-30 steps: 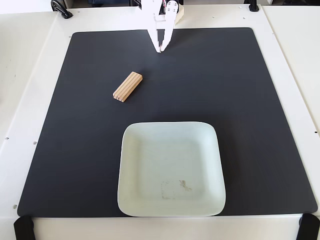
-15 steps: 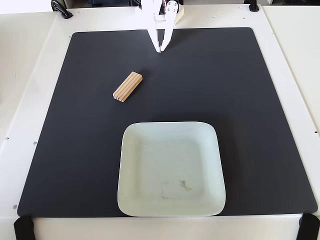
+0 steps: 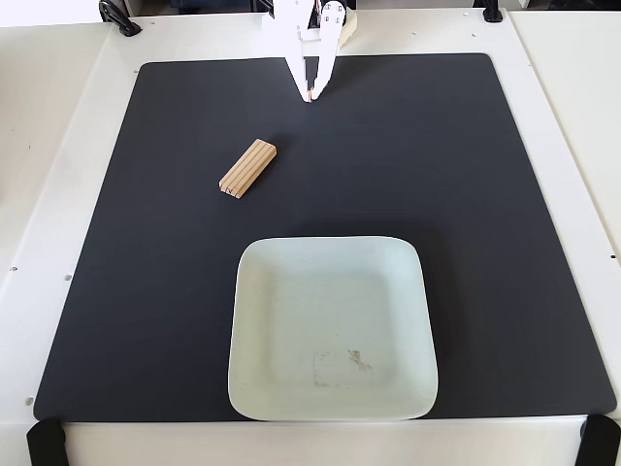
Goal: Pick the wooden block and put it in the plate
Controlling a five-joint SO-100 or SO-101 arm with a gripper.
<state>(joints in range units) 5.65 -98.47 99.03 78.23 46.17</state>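
The wooden block (image 3: 247, 167), light tan with lengthwise stripes, lies at a slant on the black mat, left of centre. The pale mint-green square plate (image 3: 254, 335) sits near the front edge of the mat, holding nothing but a faint smudge. My white gripper (image 3: 310, 96) points down at the back of the mat, well behind and to the right of the block. Its fingers are together with nothing between them.
A black mat (image 3: 485, 194) covers most of the white table (image 3: 563, 78). Black clamps sit at the front corners (image 3: 44, 442) and dark cable ends at the back left (image 3: 116, 17).
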